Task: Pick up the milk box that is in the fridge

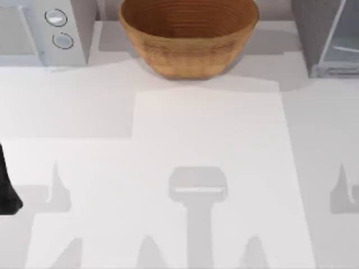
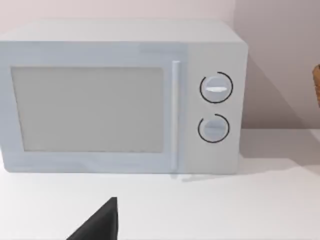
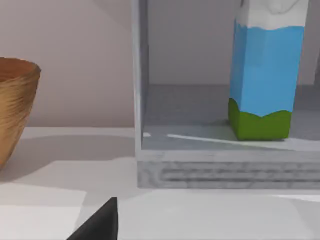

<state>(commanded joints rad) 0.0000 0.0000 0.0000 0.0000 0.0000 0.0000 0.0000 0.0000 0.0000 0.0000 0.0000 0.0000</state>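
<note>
At the far right corner of the table [image 1: 207,140], seen from above, stands the fridge [image 1: 322,33], a tall grey cabinet whose glass door [image 1: 339,28] looks swung open. Our right wrist camera looks straight into it: the milk box [image 3: 265,75], a small carton with a white gabled top, light-blue sides and a green band at its base, stands upright on the fridge's grey floor, set back from the front lip. Nothing touches it.

A large wicker bowl [image 1: 188,39] sits at the far middle of the table, between the fridge and a white microwave [image 1: 45,31] with two round knobs at the far left corner. Our left wrist camera faces that microwave, whose door is closed.

We see a dark part of our left arm [image 1: 7,190] at the left edge of the top view, low and parked. A dark wedge shows at the bottom of each wrist view, but we cannot tell whether either gripper is spread or closed.

We judge the task to be at its very start: the approach has not begun and the carton is unheld. Since the right wrist camera already faces the fridge, the next move likely calls for our right arm to reach forward through the doorway, clear the raised front lip and side wall, and close on the carton's blue sides.
</note>
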